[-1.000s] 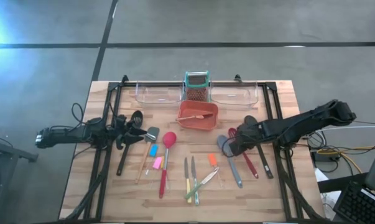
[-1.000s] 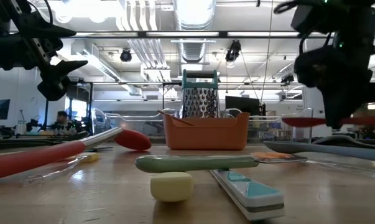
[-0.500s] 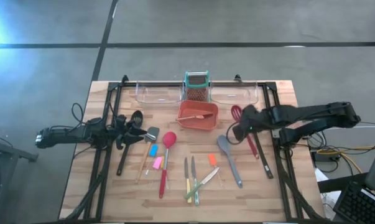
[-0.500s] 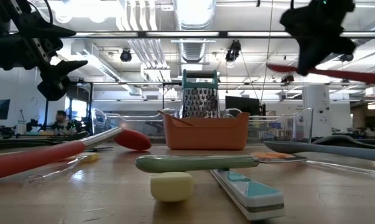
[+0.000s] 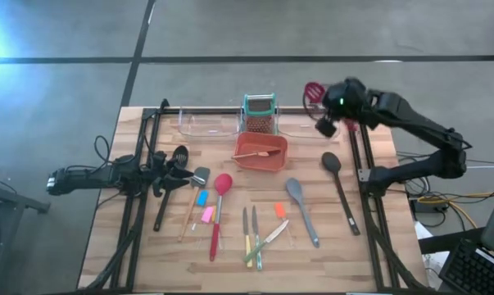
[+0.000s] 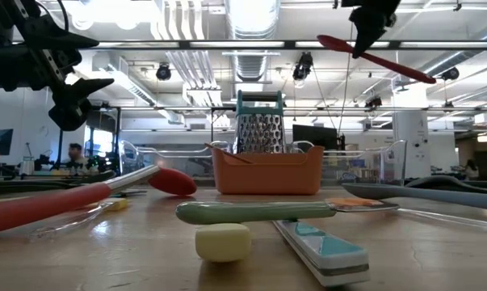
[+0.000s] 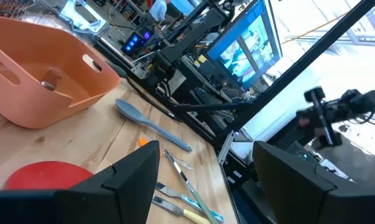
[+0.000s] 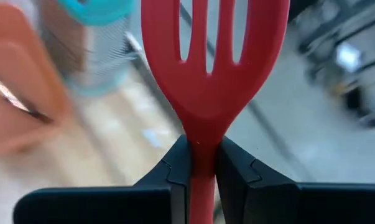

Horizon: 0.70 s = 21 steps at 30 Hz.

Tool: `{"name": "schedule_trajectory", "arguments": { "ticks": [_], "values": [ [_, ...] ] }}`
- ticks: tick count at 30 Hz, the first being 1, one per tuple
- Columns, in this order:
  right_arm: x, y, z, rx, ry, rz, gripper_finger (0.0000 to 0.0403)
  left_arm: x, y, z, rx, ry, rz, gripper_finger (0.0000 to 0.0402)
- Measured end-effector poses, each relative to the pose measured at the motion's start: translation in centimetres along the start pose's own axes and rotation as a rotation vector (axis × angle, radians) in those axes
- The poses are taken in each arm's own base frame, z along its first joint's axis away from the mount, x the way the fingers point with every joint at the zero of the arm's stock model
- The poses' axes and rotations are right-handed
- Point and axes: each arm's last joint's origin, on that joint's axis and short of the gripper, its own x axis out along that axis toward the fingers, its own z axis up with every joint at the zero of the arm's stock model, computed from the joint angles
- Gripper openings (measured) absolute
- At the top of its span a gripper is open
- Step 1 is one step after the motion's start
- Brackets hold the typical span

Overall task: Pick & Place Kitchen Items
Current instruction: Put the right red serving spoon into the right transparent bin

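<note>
Above the far right corner of the bench [image 5: 369,246], raised high: right gripper [image 5: 335,102], arm reaching from the right edge and bent back toward the rear. Fingers [image 8: 175,171] closed tight on the neck of a red slotted spatula [image 5: 314,92]; the slotted head points away from the wrist, and in the low view the spatula [image 6: 372,56] hangs tilted near the ceiling lights, well clear of the bench.

Left gripper [image 5: 174,174]: level over the left part of the bench, arm stretched in from the left edge. Fingers [image 7: 134,177] spread wide, holding nothing.

Items on the bench, right part: black spoon [image 5: 338,187], lying lengthwise, head toward the rear; grey spoon [image 5: 301,209] beside it, nearer the centre.

Centre front: small orange scraper [image 5: 279,211]; yellow-handled knife [image 5: 247,233], a second slim knife [image 5: 256,238] and green-handled knife [image 5: 267,240], the last crossing the other two.

Left of centre: red spoon [image 5: 219,209]; blue scraper [image 5: 201,197]; pink scraper [image 5: 207,214]; grey spatula with a wooden handle [image 5: 193,197]; black slotted spoon [image 5: 166,201] under the left gripper.

Rear centre: red-orange bin [image 5: 273,160] with one utensil inside; teal-framed box grater [image 5: 259,113] upright just behind it, between two clear trays [image 5: 206,124].
</note>
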Motion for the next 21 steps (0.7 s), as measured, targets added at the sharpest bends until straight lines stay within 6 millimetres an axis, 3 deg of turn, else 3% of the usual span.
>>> {"name": "schedule_trajectory", "arguments": {
  "ticks": [5, 9, 21],
  "values": [
    [2.0, -2.4, 1.7, -0.318, 0.042, 0.009, 0.0036, 0.0, 0.0, 0.0, 0.000, 0.001, 0.000, 0.0264],
    [4.6, -2.9, 2.5, -0.566, 0.112, 0.030, 0.0036, 0.0, 0.0, 0.0, 0.000, 0.000, 0.000, 0.0264],
    [13.1, -0.6, 2.9, -0.841, 0.350, 0.212, 0.0036, 0.0, 0.0, 0.0, 0.000, 0.000, 0.000, 0.0264]
  ]
}}
